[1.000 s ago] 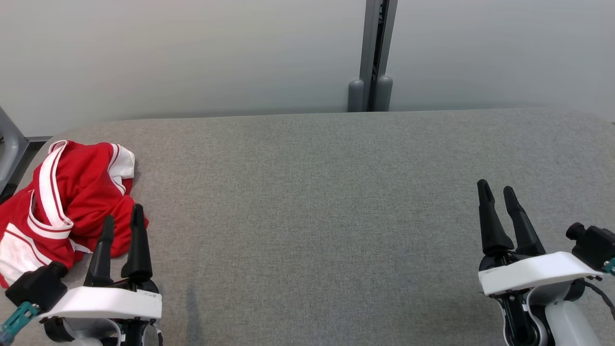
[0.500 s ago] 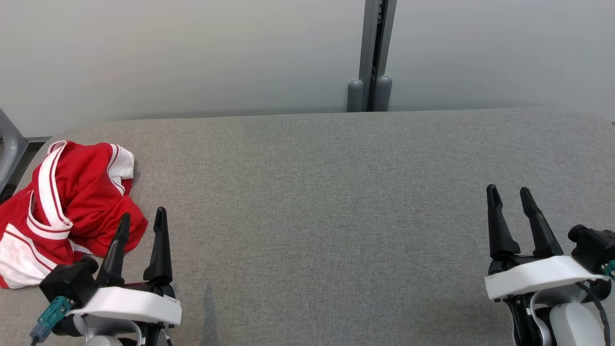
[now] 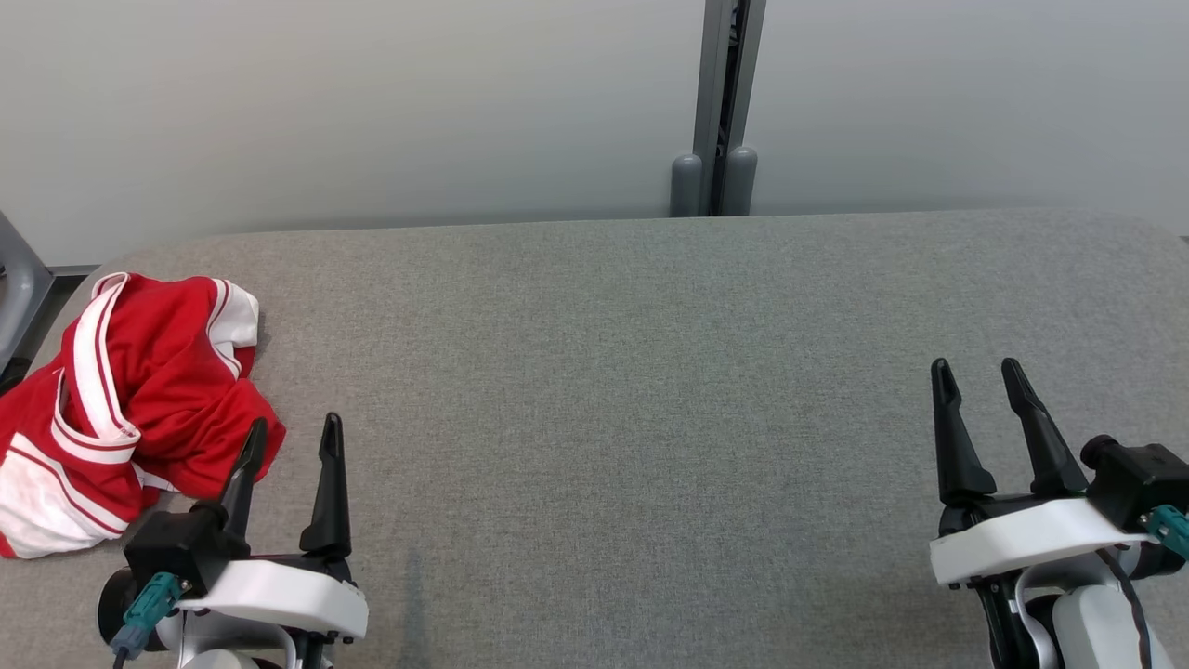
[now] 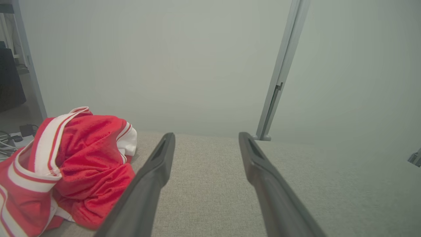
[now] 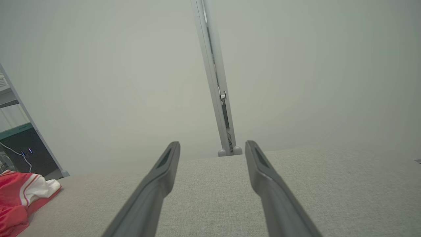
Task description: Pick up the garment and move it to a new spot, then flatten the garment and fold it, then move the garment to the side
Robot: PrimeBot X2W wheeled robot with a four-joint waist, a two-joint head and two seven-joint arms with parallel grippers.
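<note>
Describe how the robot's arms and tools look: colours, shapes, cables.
The left tool and right tool match: two long, tapered black fingers rising from a curved white wrist shell. A black block sits at each wrist's outer side, with a teal connector and dark cable.

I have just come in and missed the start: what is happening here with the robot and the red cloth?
A two-armed robot faces a grey padded table. A red and white garment lies crumpled at its left end, not folded. The left gripper is open just beside it and holds nothing. The right gripper is open too, over the right side.
</note>
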